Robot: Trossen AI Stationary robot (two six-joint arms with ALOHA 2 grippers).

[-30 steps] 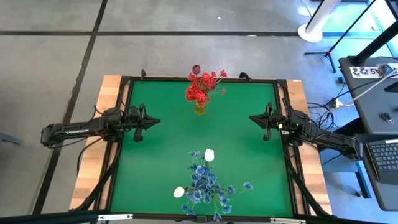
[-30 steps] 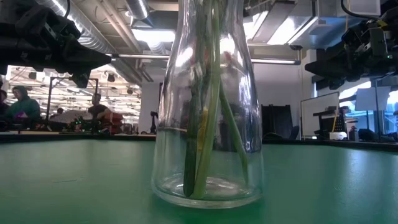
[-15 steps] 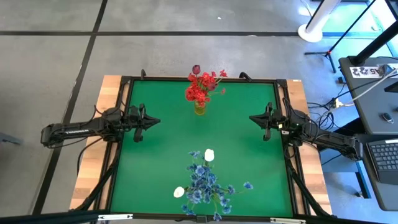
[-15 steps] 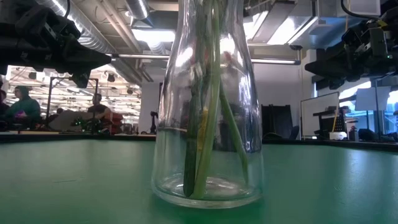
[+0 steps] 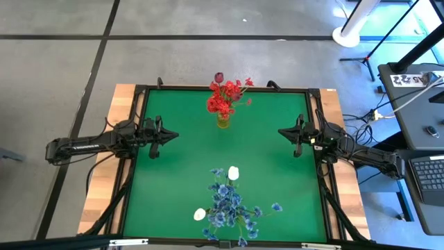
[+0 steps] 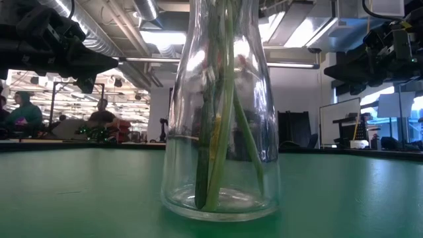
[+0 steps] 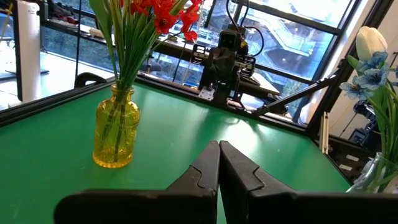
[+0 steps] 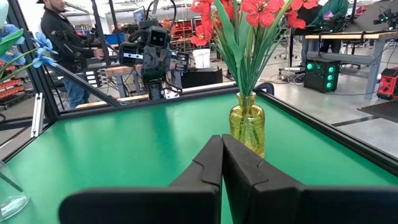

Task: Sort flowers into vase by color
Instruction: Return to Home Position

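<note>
At nine o'clock on the green surface the left claw hung clenched on nothing. At twelve o'clock the yellow vase held the red flowers and a maroon bud. At six o'clock the clear vase held blue sprays and two white buds (green stems crowding the glass). At three o'clock the right claw was likewise clenched and empty.

My two arms stretch out level, wrists straight, reaching in from opposite sides of the table. My left pincer and right pincer point at each other, well apart, each empty with fingers pressed together.
</note>
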